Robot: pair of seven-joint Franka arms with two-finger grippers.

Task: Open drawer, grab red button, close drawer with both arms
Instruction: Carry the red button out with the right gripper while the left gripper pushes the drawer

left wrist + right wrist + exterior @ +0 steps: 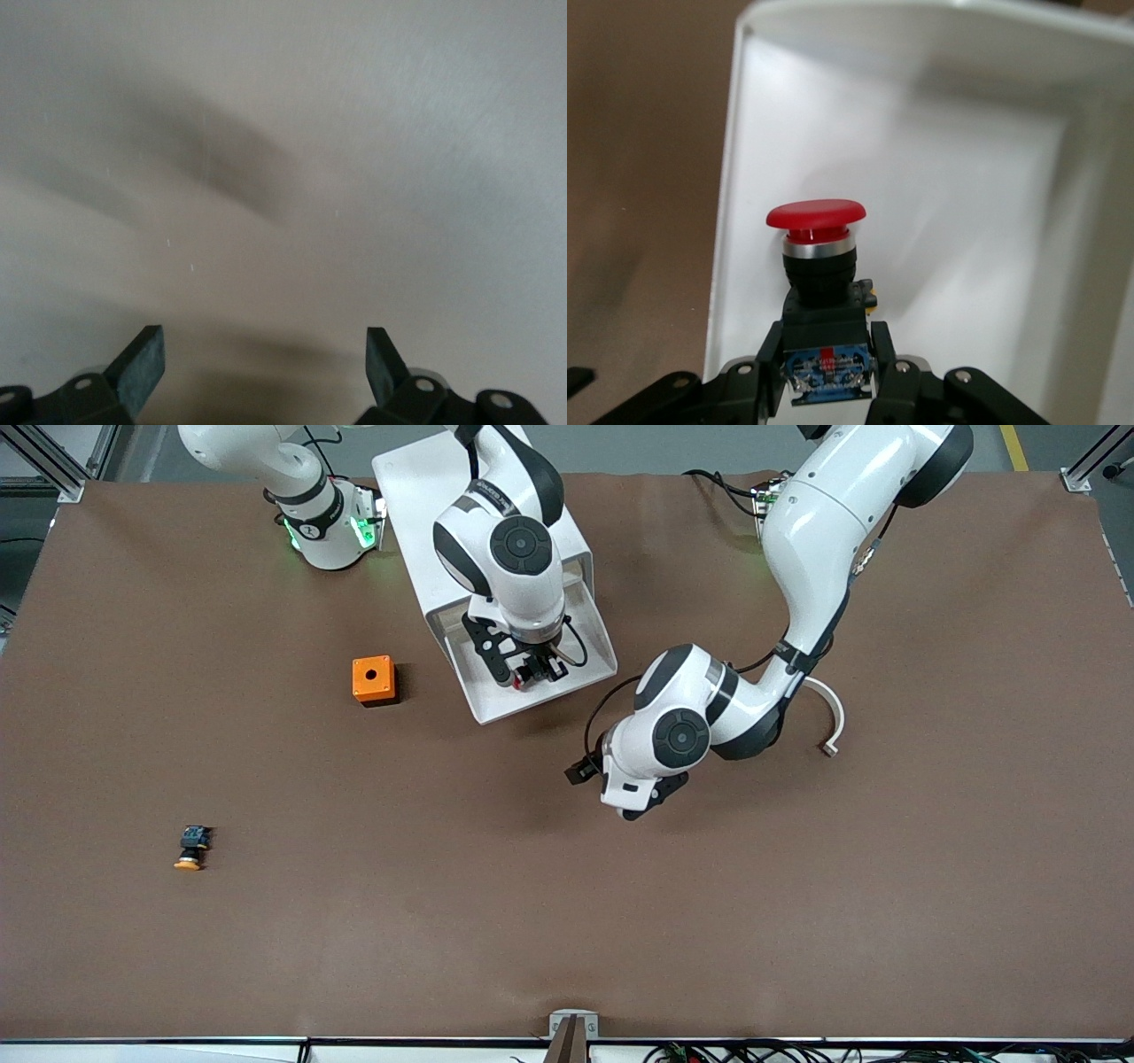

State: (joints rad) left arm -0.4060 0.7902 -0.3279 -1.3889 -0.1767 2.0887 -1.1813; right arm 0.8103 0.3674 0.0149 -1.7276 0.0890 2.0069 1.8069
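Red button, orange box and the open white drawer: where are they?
red button (816, 214), right wrist view, on its cap.
orange box (373, 679), front view, top face.
white drawer (496, 706), front view, front rim.

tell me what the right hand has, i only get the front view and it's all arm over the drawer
Observer: The right hand is shut on the red-capped button, gripping its black-and-blue body, cap pointing away from the hand.
Operator: is it out of the drawer yet
Observer: It is over the open drawer; the white floor and walls show all around the button.
Operator: and the left hand, busy?
Observer: No, the left hand is open and holds nothing, with only bare brown table under it.
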